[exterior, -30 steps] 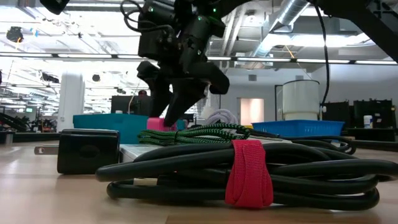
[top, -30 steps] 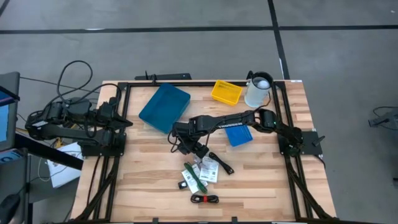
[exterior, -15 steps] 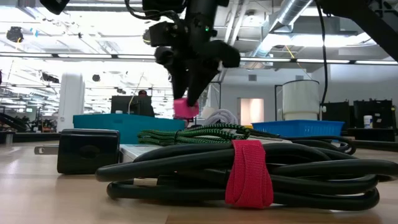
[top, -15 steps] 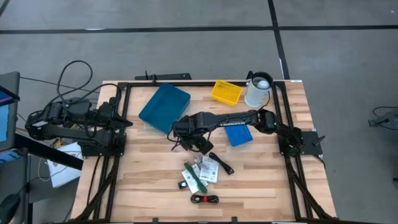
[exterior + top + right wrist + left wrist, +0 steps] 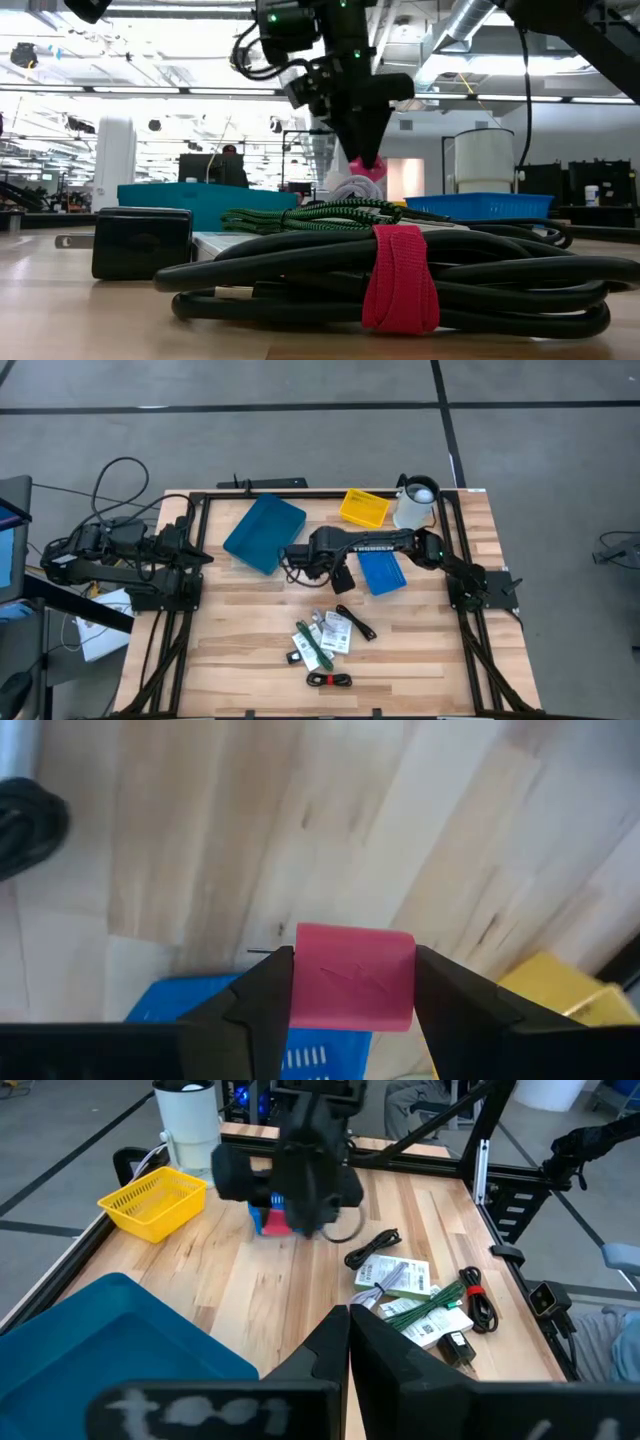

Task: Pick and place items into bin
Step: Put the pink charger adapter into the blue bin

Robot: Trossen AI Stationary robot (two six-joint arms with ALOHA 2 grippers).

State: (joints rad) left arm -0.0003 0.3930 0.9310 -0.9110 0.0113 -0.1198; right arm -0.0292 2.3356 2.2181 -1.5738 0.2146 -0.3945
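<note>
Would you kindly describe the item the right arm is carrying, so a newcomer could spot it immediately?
Start at the wooden table and follow the right gripper above its middle. Clamped between its dark fingers is a small pink block, lifted clear of the cards and cords; it is the only pink, airborne item.

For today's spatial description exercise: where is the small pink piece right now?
The pink piece is clamped in the right pincer, lifted above mid-table in the high view, between the large blue bin and the small blue tray.

A wooden table is being lit from above. A yellow basket is being kept beside a white jug at the far edge, just touching or nearly so
</note>
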